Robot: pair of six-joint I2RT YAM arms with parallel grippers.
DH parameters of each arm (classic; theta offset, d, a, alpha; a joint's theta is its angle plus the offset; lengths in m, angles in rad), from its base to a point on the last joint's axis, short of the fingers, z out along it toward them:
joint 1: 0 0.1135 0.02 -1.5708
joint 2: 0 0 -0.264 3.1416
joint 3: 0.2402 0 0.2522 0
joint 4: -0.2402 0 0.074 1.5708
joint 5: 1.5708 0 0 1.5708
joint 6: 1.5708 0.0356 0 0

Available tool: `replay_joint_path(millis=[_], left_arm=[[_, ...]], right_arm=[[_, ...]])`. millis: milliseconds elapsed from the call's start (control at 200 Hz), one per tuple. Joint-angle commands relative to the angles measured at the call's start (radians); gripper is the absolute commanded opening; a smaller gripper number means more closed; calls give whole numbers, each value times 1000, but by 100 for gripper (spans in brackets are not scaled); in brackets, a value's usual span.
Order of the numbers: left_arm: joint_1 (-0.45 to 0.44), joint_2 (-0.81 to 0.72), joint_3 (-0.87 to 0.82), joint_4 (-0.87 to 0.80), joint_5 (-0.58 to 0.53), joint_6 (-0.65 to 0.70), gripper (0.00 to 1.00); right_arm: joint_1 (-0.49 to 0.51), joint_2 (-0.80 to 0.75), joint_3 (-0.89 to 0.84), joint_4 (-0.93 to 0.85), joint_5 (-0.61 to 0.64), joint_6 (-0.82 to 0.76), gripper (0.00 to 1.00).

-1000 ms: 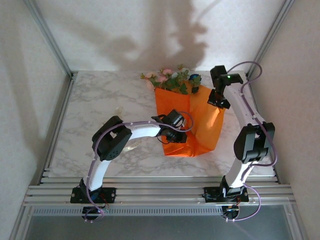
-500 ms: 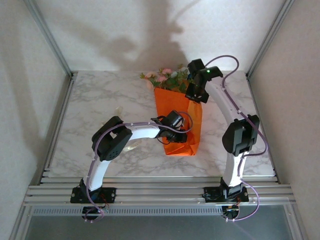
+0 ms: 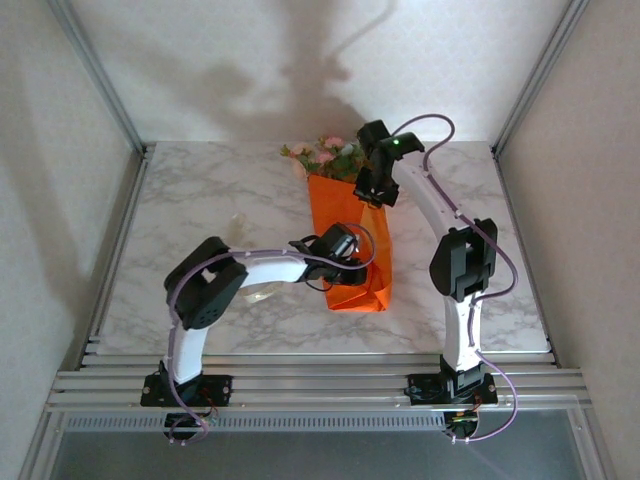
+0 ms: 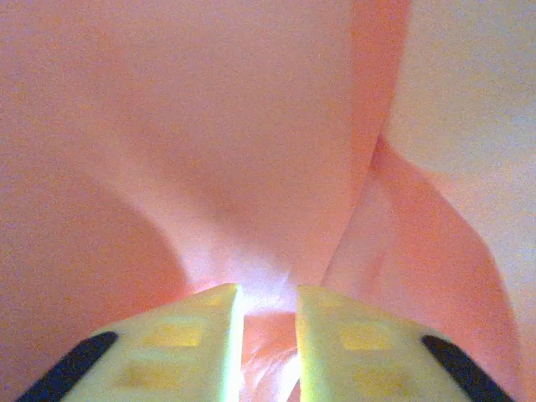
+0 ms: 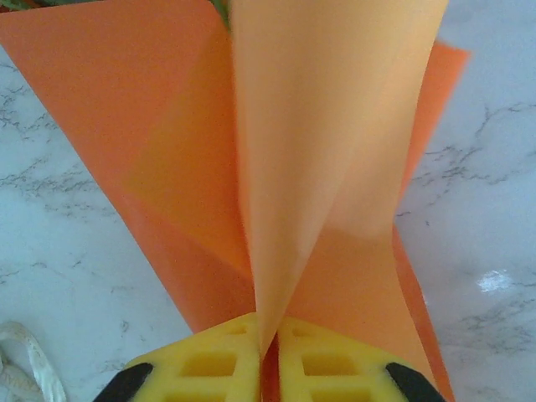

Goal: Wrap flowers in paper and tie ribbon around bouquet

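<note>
Bundle direction: the paper (image 3: 345, 215) lay folded into a long narrow wrap. Its long axis ran from the far side of the table (image 3: 200, 200) toward me, and the near end leaned slightly right.
Flower end: the flowers (image 3: 325, 155) stuck out of the far, wider end, pointing away from the arm bases. The near end was a folded, blunt tip.
Location: the wrap sat on the marble top a little right of centre, between the two arms.
Right gripper: the right gripper (image 3: 372, 190) sat at the far right edge of the paper, just beside the flowers. From its wrist camera I saw the right gripper (image 5: 268, 352) with its pads nearly together and a standing fold of paper (image 5: 335, 126) pinched in the slit, fanning out beyond the fingertips.
Left gripper: the left gripper (image 3: 348, 272) was at the near part of the wrap. Its wrist view put the left gripper (image 4: 268, 335) with fingers a little apart and paper (image 4: 209, 126) lying in and beyond the gap. I could not tell whether the pads pressed it.
Right arm pose: elbow raised on the right, forearm arching far and left to the wrap's top.
Left arm pose: elbow out to the left, forearm reaching right, low across the table.
Ribbon: the ribbon (image 5: 32, 362) lay loose on the marble, apart from the paper.
</note>
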Motion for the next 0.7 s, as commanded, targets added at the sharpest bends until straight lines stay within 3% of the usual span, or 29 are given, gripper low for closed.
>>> replay_joint_path(millis=[0,160,390,521,616,691], left_arm=[[-9,-158,-42,24,-83,-39,30],[3,-245,-97,85,-33,-101,34],[-17,-241,19,-28,-50,-35,61],[-75,-179,145,-169,-100,78,76],[-103,-131,210,-228,-112,111,77],[-107,-70,255,-269,-115,109,71]], right_arm=[[13,33,-20,33,-33,17,14],[32,58,-9,46,-43,19,15],[46,76,-1,34,-31,17,15],[46,76,5,27,-23,14,16],[46,75,5,23,-19,12,16],[45,71,-1,22,-13,12,16]])
